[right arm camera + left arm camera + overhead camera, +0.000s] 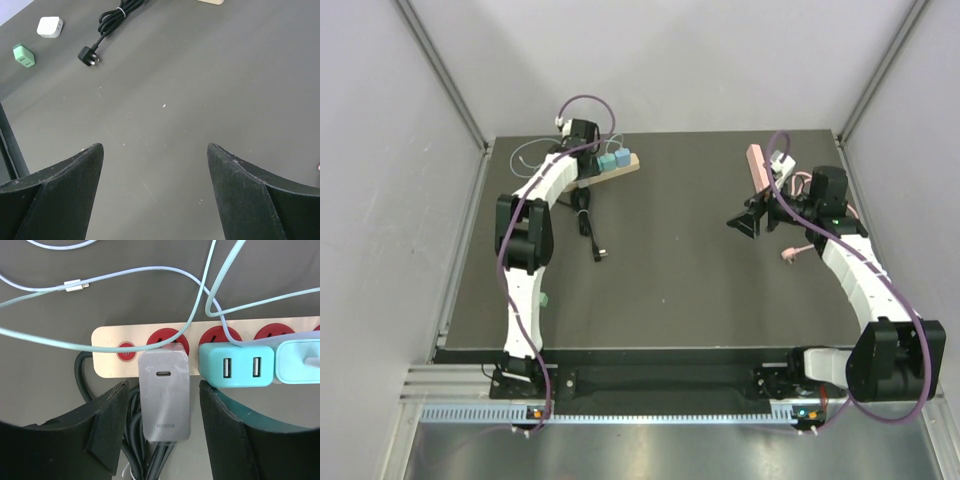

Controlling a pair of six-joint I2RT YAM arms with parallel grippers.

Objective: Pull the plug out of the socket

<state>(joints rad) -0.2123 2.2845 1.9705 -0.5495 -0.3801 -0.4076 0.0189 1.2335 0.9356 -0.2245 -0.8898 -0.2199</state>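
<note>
Grey and matte, the HONOR charger (165, 405) sits squarely between the fingers of my left gripper (164, 386), plugged into a red socket (160, 337) of the cream power strip (107, 352) just ahead of my fingertips. My jaws stand apart, one finger on each flank of the charger, close but not touching as far as I can tell. I read that as being lined up to close on its two flat sides.

Just beyond my right finger, a teal two-port USB adapter (236, 371) fills the next socket, hard up beside the grey body, so room on that side is tight. Pale blue cables (145, 272) loop over the strip further ahead, and black cord (156, 462) lies beneath the charger.

My right gripper (155, 147) hangs wide open over bare dark mat (200, 90), out of the way, with a black plug (89, 54), a white charger (50, 26) and a green one (23, 55) far ahead to its left.
</note>
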